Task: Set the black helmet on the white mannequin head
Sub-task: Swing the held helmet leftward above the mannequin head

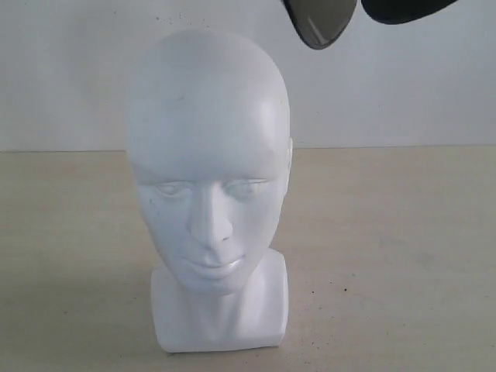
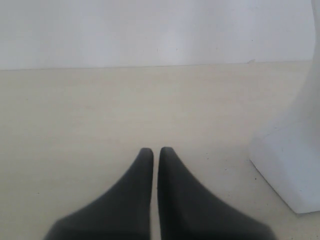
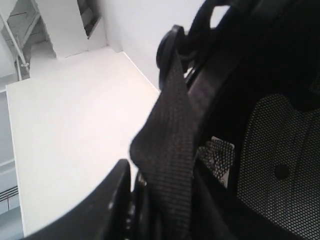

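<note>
The white mannequin head (image 1: 209, 186) stands upright on the table, face toward the exterior camera; its square base (image 2: 290, 165) shows in the left wrist view. The black helmet (image 1: 403, 9) hangs in the air above and to the right of the head, its smoky visor (image 1: 319, 22) pointing down at the frame's top edge. In the right wrist view my right gripper (image 3: 160, 180) is shut on the helmet's rim and woven strap (image 3: 167, 150), with the mesh lining (image 3: 275, 160) beside it. My left gripper (image 2: 156, 152) rests low over the table, shut and empty, beside the base.
A pale wooden table (image 1: 403, 256) carries the head, with a plain white wall (image 1: 62, 77) behind. White structures (image 3: 65, 25) stand beyond the table in the right wrist view.
</note>
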{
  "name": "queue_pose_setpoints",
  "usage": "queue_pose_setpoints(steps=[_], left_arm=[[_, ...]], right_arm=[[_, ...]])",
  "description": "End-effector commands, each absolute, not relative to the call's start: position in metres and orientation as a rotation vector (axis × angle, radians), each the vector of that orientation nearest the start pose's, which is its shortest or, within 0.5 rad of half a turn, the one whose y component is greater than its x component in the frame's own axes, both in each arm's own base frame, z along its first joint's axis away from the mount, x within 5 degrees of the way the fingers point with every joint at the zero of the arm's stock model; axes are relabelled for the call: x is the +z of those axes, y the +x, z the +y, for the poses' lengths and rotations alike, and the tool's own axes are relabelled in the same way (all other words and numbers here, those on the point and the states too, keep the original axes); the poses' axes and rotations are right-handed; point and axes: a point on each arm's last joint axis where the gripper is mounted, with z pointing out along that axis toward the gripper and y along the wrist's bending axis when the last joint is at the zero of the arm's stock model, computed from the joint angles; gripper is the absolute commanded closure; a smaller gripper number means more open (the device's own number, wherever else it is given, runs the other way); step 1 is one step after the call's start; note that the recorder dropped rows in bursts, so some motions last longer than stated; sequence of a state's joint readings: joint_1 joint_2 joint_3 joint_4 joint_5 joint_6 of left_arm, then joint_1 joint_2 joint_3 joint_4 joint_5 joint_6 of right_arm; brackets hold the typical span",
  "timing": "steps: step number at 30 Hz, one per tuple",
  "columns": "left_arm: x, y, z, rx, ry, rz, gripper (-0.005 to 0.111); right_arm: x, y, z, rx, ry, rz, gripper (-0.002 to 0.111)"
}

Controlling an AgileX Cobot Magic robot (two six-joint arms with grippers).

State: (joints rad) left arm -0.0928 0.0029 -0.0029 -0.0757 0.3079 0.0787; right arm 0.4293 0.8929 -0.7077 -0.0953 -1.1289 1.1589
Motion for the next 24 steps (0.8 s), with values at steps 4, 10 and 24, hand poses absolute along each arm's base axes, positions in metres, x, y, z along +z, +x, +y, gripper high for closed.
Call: queue_pose_setpoints(steps=[4, 10, 24], left_arm=[[0.186, 0.054, -0.007, -0.088, 0.098, 1.787, 0.102], [0.186, 0.054, -0.007, -0.088, 0.098, 1.787, 0.102], [0.186, 0.054, -0.007, -0.088, 0.098, 1.787, 0.102]], right_arm=[[0.437, 0.126, 0.069, 1.486, 0.049, 0.533, 0.108], [0.422, 0.134, 0.061, 1.47, 0.185, 0.548, 0.108], [0.441, 0.137, 0.062, 1.691, 0.227, 0.487, 0.108]])
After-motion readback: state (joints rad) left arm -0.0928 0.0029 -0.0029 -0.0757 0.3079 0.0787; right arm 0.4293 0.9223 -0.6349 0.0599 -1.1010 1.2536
